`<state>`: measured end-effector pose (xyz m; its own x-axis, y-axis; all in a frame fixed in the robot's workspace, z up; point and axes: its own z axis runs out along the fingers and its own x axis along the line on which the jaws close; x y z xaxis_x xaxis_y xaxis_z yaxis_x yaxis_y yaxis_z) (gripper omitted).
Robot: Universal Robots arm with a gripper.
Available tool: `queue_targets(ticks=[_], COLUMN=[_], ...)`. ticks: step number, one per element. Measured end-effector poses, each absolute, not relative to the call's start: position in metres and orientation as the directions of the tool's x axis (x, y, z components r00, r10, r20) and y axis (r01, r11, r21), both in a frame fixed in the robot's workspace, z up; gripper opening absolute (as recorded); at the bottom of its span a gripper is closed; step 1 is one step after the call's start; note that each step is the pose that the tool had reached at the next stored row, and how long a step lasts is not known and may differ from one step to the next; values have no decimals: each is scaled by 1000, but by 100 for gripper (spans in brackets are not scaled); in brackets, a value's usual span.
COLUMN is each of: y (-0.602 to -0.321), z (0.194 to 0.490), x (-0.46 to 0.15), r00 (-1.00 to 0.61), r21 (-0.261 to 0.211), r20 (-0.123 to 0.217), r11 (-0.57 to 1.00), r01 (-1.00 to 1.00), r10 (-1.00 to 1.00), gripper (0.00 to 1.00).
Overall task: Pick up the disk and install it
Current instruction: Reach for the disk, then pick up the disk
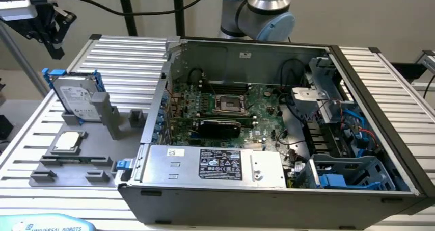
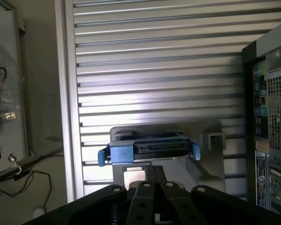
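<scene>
Looking into a dark computer case [image 1: 272, 205] lying open on a ribbed aluminium table [image 1: 126, 52]. Housing a green motherboard [image 1: 262, 101], a grey power supply box [image 1: 265, 167] bearing a black-and-white label [image 1: 219, 163], and a blue drive cage [image 1: 353, 172]. Seeing, beside it, a grey fixture [image 1: 102, 144] carrying a small square silver chip [image 1: 68, 142].

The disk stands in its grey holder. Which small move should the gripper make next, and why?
Probably open the fingers first. The gripper hangs above the disk, apart from it, fingers shut together; the disk stands on edge in the grey holder, untouched. Shut fingers cannot take it.
</scene>
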<state>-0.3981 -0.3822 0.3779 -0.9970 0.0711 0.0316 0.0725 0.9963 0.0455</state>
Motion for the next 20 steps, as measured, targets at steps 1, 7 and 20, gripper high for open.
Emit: queue_targets(ticks=[1,7,20], y=[-382,-379,-376], z=[377,373,372], x=[-403,-423,-425], r00=[-997,-997,-998], r21=[45,46,45], r20=[32,32,32], r11=[996,997,998], r01=[73,65,49], r10=[71,64,48], gripper=[11,11,11])
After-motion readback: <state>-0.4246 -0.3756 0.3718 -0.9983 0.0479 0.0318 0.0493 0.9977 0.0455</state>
